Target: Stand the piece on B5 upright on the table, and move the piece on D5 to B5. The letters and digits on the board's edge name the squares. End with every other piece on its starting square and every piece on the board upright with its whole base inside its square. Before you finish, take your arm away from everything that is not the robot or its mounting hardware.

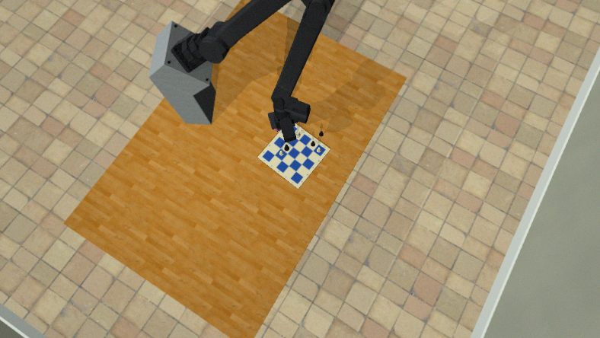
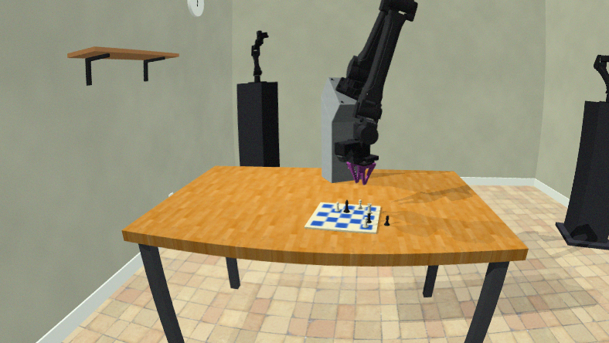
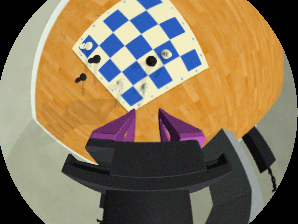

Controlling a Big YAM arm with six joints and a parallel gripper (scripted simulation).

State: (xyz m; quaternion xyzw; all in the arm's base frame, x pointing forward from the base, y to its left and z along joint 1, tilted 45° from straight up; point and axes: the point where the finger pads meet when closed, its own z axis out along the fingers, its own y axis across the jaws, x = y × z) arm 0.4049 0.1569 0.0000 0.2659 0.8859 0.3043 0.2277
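Observation:
The blue-and-cream chessboard (image 1: 298, 183) (image 2: 313, 224) (image 3: 105, 22) lies on the wooden table (image 1: 189, 189) (image 2: 255, 212). Several small black and white pieces stand on it, mostly along its far rows. A black piece (image 1: 286, 147) (image 2: 346, 205) (image 3: 152, 60) stands beside a white piece (image 1: 281, 153) (image 2: 337, 207) (image 3: 166, 51). A black pawn (image 1: 320, 133) (image 2: 386, 220) (image 3: 81, 79) stands upright on the table just off the board's right edge. My gripper (image 2: 361, 178) (image 3: 147, 112) hangs well above the board's far edge. Its purple fingers are narrowly apart and hold nothing. The square labels are too small to read.
The grey arm base (image 1: 180, 84) (image 2: 336, 127) stands at the table's back edge behind the board. Two black pedestals (image 2: 257, 123) (image 2: 590, 170) stand on the floor beyond the table.

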